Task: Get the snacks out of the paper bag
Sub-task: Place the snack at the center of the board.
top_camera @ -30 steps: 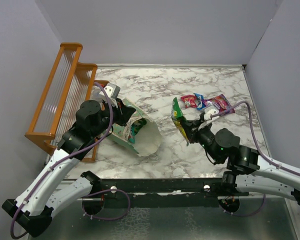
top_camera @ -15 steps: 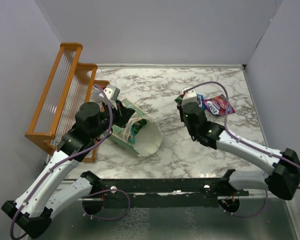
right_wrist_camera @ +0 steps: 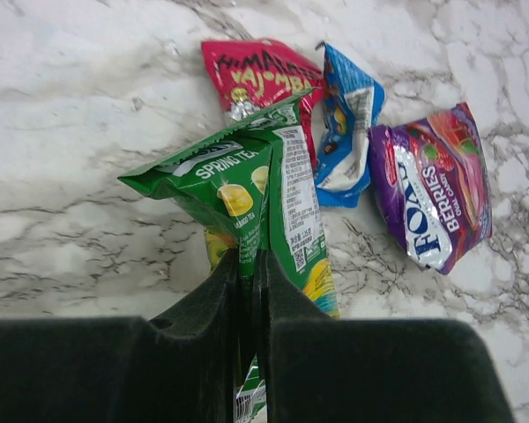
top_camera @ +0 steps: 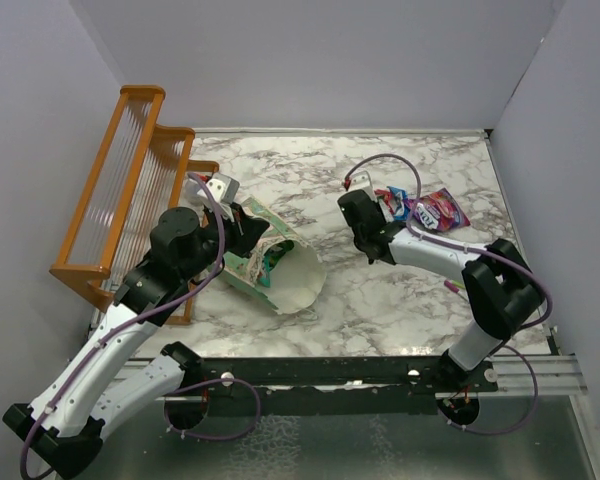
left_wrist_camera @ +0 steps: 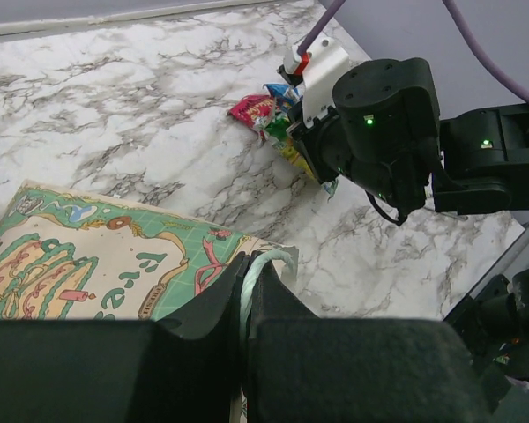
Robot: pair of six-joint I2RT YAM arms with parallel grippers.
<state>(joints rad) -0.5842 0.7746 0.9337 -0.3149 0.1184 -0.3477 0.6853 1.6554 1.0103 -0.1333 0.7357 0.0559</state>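
The pale-green paper bag point(top_camera: 280, 268) lies on its side, its mouth facing the near right; something teal point(top_camera: 271, 257) shows inside. My left gripper point(top_camera: 242, 222) is shut on the bag's thin loop handle point(left_wrist_camera: 263, 262) at the rim; the bag's printed side point(left_wrist_camera: 88, 256) shows at the lower left of the left wrist view. My right gripper point(top_camera: 373, 216) is shut on a green snack packet point(right_wrist_camera: 238, 181) and holds it just above the table beside a red packet point(right_wrist_camera: 257, 72), a blue one point(right_wrist_camera: 348, 123) and a purple one point(right_wrist_camera: 432, 194). The pile also shows in the top view point(top_camera: 420, 207).
An orange wooden rack point(top_camera: 120, 180) stands along the left wall behind the bag. A thin pink pen point(top_camera: 452, 287) lies near the right arm's elbow. Walls close the table at the back and on both sides.
My right arm has come down and toward the back, carrying the green packet over to the pile of snacks. The left gripper and the bag have stayed put.
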